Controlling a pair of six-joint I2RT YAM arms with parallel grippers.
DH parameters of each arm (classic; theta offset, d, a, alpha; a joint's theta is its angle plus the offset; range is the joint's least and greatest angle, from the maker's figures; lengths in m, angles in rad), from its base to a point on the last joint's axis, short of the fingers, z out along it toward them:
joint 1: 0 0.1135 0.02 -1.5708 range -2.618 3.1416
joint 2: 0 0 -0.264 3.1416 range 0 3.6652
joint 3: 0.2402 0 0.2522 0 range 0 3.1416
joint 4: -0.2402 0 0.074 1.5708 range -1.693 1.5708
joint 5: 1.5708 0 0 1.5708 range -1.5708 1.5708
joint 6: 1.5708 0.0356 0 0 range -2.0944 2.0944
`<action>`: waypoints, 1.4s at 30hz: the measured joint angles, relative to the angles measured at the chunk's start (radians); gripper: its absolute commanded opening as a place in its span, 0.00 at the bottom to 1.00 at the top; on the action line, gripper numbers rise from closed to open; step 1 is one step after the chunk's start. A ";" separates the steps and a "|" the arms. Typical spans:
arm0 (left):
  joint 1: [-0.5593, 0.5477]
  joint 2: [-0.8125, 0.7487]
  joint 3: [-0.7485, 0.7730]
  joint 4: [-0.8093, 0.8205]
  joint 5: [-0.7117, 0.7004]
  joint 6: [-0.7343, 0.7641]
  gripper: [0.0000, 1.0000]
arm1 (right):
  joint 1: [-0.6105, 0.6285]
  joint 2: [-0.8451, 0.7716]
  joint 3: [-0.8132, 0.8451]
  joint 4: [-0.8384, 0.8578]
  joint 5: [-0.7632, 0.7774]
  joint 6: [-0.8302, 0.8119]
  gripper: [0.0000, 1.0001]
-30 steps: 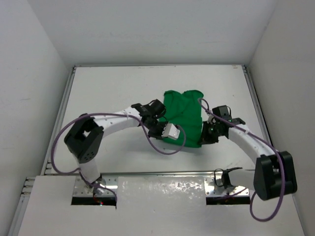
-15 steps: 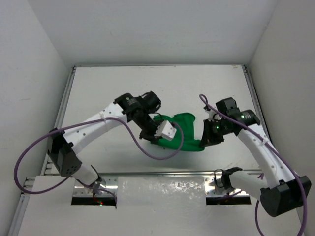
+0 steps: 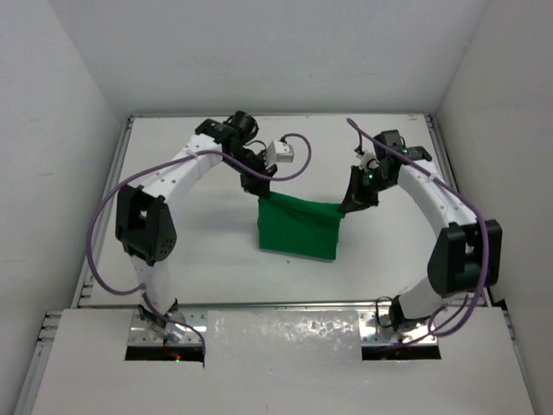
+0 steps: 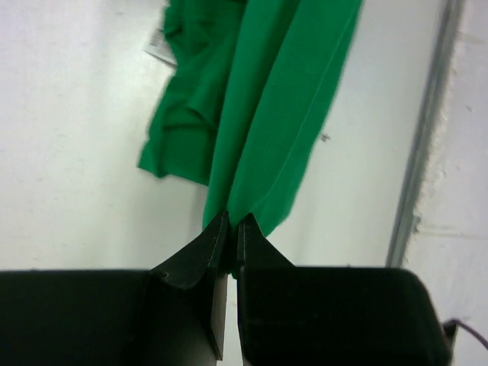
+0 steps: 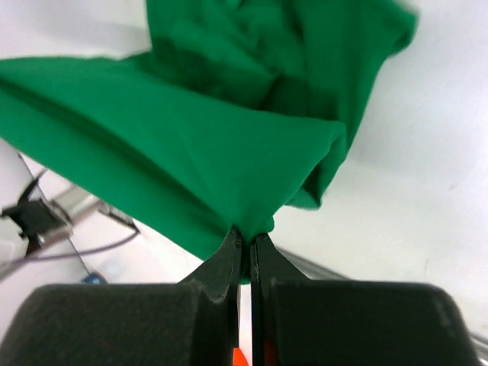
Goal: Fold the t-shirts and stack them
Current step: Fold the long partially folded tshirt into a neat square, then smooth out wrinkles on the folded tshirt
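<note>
Your left jaws and right jaws each pinch an upper corner of the green t-shirt (image 3: 298, 226), which hangs spread between them over the worktop (image 3: 389, 259).

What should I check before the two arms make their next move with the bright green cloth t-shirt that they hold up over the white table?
1. Left gripper shut on the bright green cloth t-shirt: ok.
2. Right gripper shut on it too: ok.
3. Top edge between the two grips near level: ok.
4. Hanging cloth smooth: not ok, bunched folds show in both wrist views.
5. Lower hem touching the white table: cannot tell.
</note>
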 measured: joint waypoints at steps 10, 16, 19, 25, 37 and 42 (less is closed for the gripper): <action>0.033 0.187 0.121 0.152 -0.042 -0.195 0.00 | -0.055 0.161 0.082 0.079 0.012 0.031 0.00; 0.033 0.272 0.157 0.219 -0.083 -0.259 0.04 | -0.068 0.237 0.109 0.123 0.037 0.059 0.06; 0.033 0.314 0.193 0.256 -0.114 -0.285 0.15 | -0.076 0.292 0.120 0.159 0.056 0.080 0.21; 0.042 0.393 0.243 0.364 -0.275 -0.364 0.36 | -0.104 0.476 0.244 0.188 0.138 0.103 0.35; 0.132 0.471 0.357 0.510 -0.408 -0.546 0.40 | -0.150 0.490 0.333 0.335 0.291 0.103 0.20; 0.129 0.243 0.028 0.608 -0.269 -0.616 0.34 | -0.034 0.179 0.043 0.495 0.291 0.131 0.03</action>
